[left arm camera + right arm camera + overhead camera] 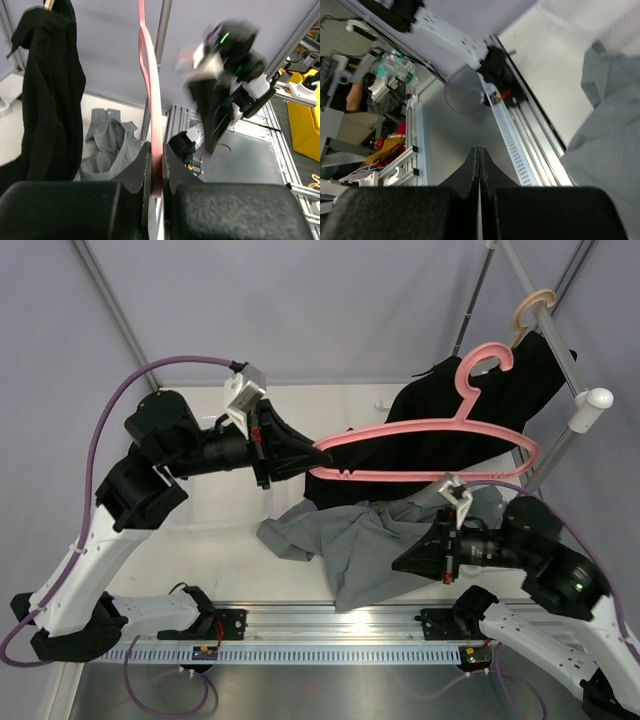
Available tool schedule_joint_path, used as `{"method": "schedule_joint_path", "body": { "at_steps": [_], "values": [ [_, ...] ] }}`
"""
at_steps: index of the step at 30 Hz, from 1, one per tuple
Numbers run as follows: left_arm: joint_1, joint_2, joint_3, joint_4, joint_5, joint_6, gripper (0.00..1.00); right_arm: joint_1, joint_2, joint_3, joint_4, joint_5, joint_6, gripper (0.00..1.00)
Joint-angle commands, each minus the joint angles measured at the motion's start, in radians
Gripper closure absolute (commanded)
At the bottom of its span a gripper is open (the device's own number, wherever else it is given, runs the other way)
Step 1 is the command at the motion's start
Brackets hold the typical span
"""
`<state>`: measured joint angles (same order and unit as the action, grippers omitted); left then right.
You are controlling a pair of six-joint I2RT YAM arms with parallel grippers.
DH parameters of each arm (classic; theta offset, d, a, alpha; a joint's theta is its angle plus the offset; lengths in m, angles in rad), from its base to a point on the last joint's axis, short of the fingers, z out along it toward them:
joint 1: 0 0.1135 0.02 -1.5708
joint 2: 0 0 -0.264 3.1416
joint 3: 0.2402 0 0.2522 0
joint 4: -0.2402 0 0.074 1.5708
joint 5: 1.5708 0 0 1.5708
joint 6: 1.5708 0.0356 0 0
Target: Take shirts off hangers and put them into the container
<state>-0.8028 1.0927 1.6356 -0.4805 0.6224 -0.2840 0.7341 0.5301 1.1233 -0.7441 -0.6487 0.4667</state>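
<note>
While two shirts and two hangers show, the left hand (316, 453) clamps the left end of the pink hanger (430, 425), whose long axis runs left-right with the hook far. The grey shirt (350, 535) lies crumpled on the tabletop (220, 540). The black shirt (540, 365) hangs on the tan hanger (530, 310). The right hand (400, 562) is closed and empty.

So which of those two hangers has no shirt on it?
The pink hanger, gripped bare in the left hand. The wooden hanger at the back right has the black shirt draped on it.
</note>
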Motion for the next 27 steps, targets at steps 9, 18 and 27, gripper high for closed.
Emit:
{"method": "schedule_joint_path", "body": {
  "at_steps": [9,18,27],
  "values": [
    [0.001,0.32,0.381,0.043,0.103,0.033,1.0,0.166,0.099,-0.339,0.281,0.082,0.082,1.0],
    [0.001,0.472,0.441,0.14,0.158,-0.014,1.0,0.257,0.292,-0.329,0.304,0.396,0.043,1.0],
    [0.002,0.625,0.575,0.192,0.2,-0.063,1.0,0.257,0.272,-0.376,0.313,0.412,0.052,1.0]
  ]
}}
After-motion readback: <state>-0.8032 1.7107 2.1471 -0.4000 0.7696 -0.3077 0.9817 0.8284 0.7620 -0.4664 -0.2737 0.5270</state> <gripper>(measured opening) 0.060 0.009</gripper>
